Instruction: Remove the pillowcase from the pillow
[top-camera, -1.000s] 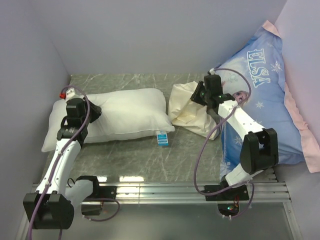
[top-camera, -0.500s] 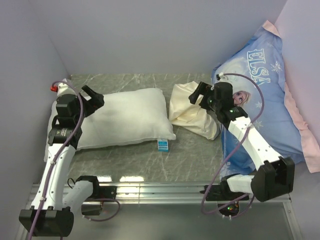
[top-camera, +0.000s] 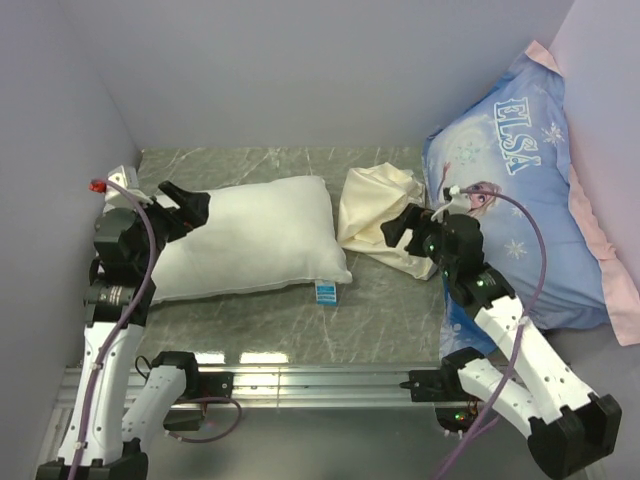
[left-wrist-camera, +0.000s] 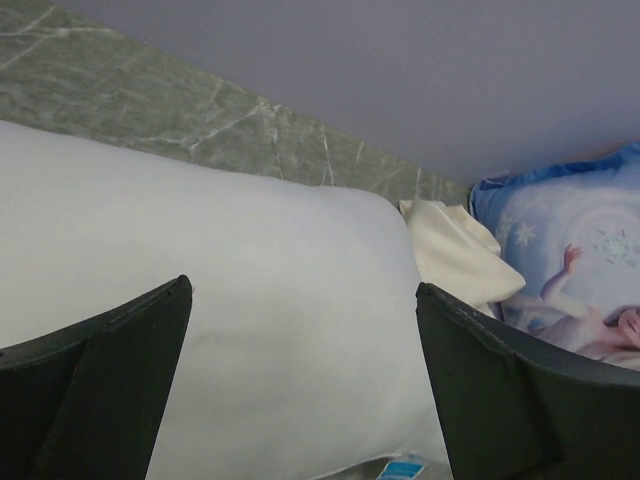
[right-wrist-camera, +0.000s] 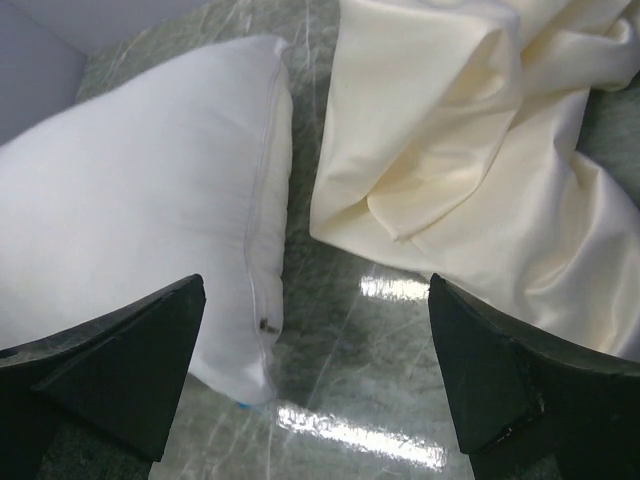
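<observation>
White pillow lies bare on the table, cream pillowcase crumpled at its 3 o'clock. Removal looks complete, so left hand and right hand hover open, empty.

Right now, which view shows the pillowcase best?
Top external: nearly all of the pillowcase shows, crumpled beside the pillow. Right wrist gives closer folds but crops its edges. Left wrist catches only a corner beyond the pillow.

fingers spread wide | white pillow between them | cream pillowcase beyond
</observation>
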